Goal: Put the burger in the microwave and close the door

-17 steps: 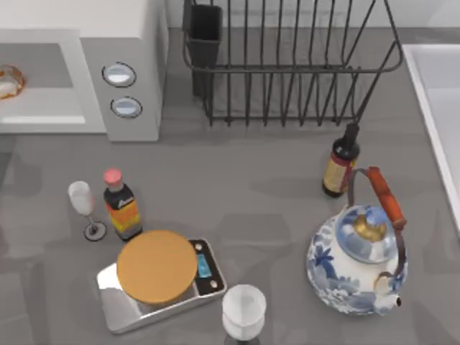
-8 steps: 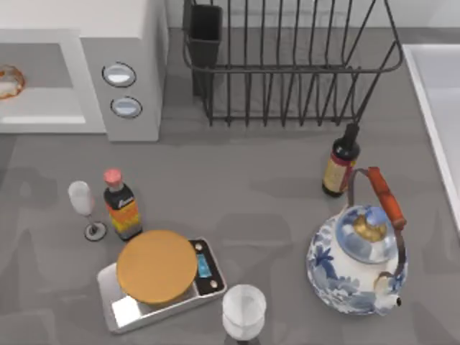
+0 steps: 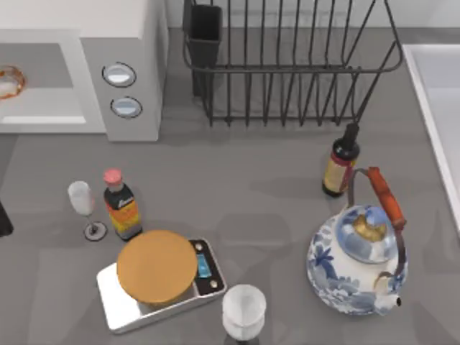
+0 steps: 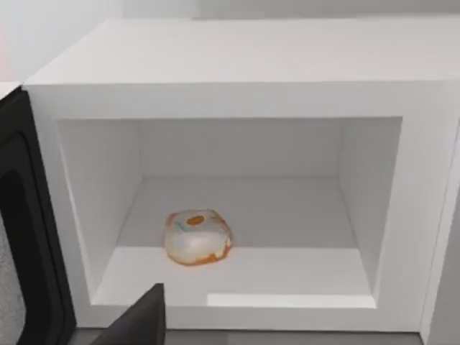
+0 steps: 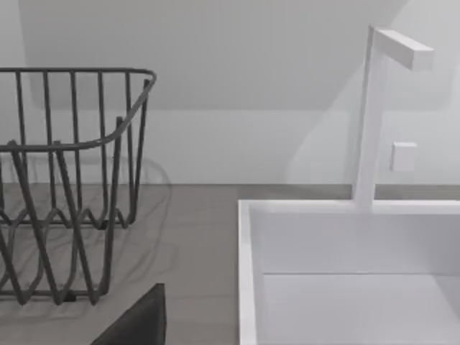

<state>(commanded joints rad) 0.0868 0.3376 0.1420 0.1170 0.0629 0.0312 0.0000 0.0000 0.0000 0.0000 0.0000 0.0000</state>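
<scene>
burger: inside the microwave (image 3: 79, 72), at about ten o'clock on the desk (image 3: 244, 194); in the top view the burger (image 3: 8, 80) peeks at the left edge of the opening; in the left wrist view the burger (image 4: 197, 236) sits on the oven floor, near the front, untouched by anything

change: a dark part of the left arm (image 3: 3, 219) has come in at the desk's nine o'clock edge, where a second ago there was nothing; the burger has stayed put

door: swung open; its dark inner face (image 4: 29, 244) stands beside the opening in the left wrist view

left jaws: a dark finger (image 4: 136, 322) shows low in the left wrist view, clamped on nothing; apart or together, I cannot tell

right arm: parked over by the dish rack (image 5: 65, 180) and sink (image 5: 345, 266); state of its jaws, cannot tell

meaning: the placing looks done; shutting the door is what remains, likely a push on its outer side
</scene>
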